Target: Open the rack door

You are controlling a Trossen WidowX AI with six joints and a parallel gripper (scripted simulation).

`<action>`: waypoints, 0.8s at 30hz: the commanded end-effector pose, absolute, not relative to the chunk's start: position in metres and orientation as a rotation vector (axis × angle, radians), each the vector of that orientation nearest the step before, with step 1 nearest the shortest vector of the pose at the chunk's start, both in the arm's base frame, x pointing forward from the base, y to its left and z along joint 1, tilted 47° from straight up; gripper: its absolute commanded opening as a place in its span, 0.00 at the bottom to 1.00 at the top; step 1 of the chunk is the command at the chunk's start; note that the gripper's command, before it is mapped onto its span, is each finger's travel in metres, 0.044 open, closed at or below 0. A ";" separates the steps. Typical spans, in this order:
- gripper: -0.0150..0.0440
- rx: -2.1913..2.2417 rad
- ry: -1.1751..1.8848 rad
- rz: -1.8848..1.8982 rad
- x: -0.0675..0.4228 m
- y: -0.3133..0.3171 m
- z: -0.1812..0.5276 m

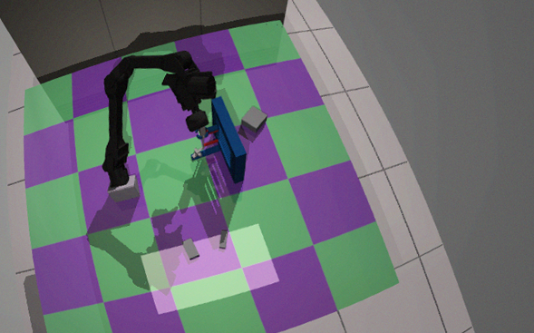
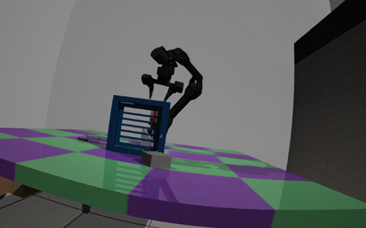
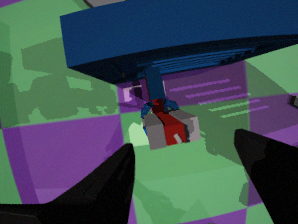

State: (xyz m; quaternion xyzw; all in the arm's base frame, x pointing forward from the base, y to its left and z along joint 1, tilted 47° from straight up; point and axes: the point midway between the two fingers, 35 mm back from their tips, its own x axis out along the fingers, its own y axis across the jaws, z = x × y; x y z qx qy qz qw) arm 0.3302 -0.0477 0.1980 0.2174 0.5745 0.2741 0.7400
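Above the surface (image 1: 251, 297) (image 2: 200, 192), empty jaws (image 1: 201, 127) (image 2: 157, 99) stand wide over the red-and-grey handle (image 1: 209, 143) (image 2: 154, 115) (image 3: 172, 127) on the blue rack's near side, apparently lining up for the grasp; next, they should descend around it, then squeeze.

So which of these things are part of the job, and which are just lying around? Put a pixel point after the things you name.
Part of the job:
- the blue slatted rack door in its blue rectangular frame (image 1: 240, 160) (image 2: 111, 127) (image 3: 175, 37)
- the red-and-grey upright handle (image 3: 175, 131)
- the black two-fingered gripper (image 2: 157, 99) (image 3: 184, 143), open

Just lying about:
- the larger grey block (image 1: 253, 119) (image 2: 160, 160)
- two small grey blocks (image 1: 191, 249) (image 2: 93, 137)
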 end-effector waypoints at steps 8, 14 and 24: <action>0.76 0.485 1.294 0.647 0.333 -0.037 0.188; 0.76 0.486 1.317 0.668 0.333 -0.031 0.182; 0.76 0.491 1.356 0.705 0.334 -0.019 0.170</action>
